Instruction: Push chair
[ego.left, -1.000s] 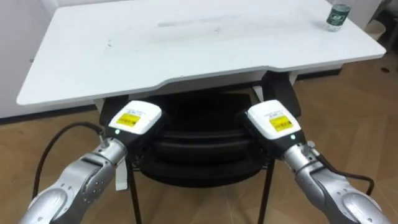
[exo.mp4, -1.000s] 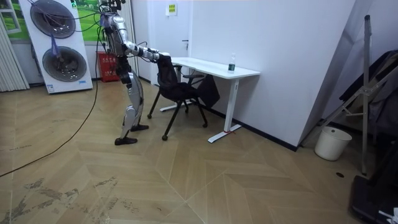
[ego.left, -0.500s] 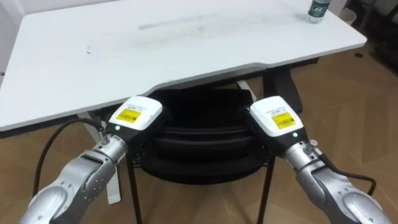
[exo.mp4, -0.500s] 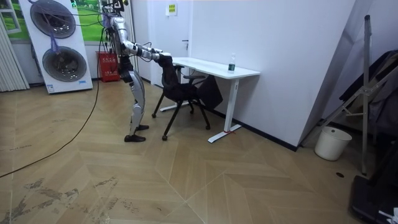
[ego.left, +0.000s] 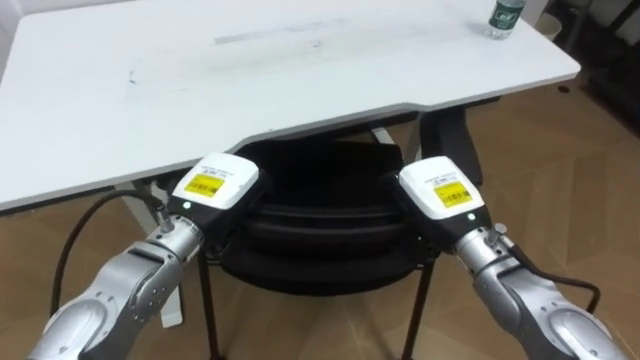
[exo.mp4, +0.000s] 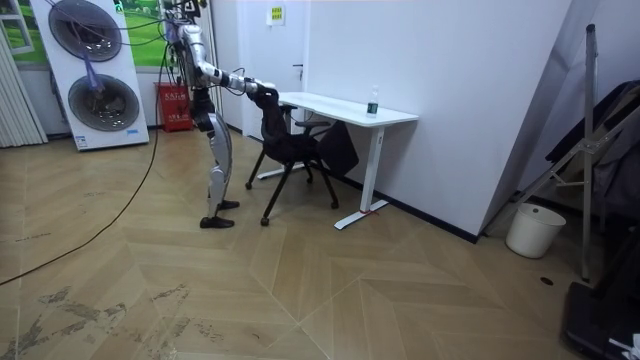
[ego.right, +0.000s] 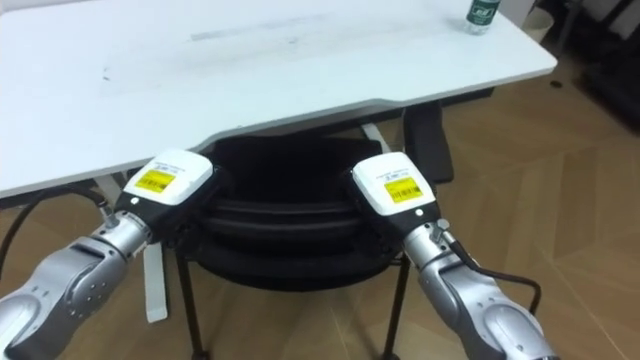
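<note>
Black metal-legged chair (ego.left: 320, 225) sits partly under the white flat-topped counter (ego.left: 250, 80). Left hand (ego.left: 212, 185) and right hand (ego.left: 440, 190) bear on its backrest corners farthest from the counter, evidently for a straight push. The fingers are hidden, so I cannot tell their state.

chair (ego.left: 320, 225): black back, seat and legs
bench (ego.left: 250, 70): plain white top
left hand (ego.left: 215, 182): white shell, yellow label
right hand (ego.left: 440, 188): white shell, yellow label
bottle (ego.left: 505, 15): clear, green label
floor (exo.mp4: 300, 290): brown wood, herringbone pattern
</note>
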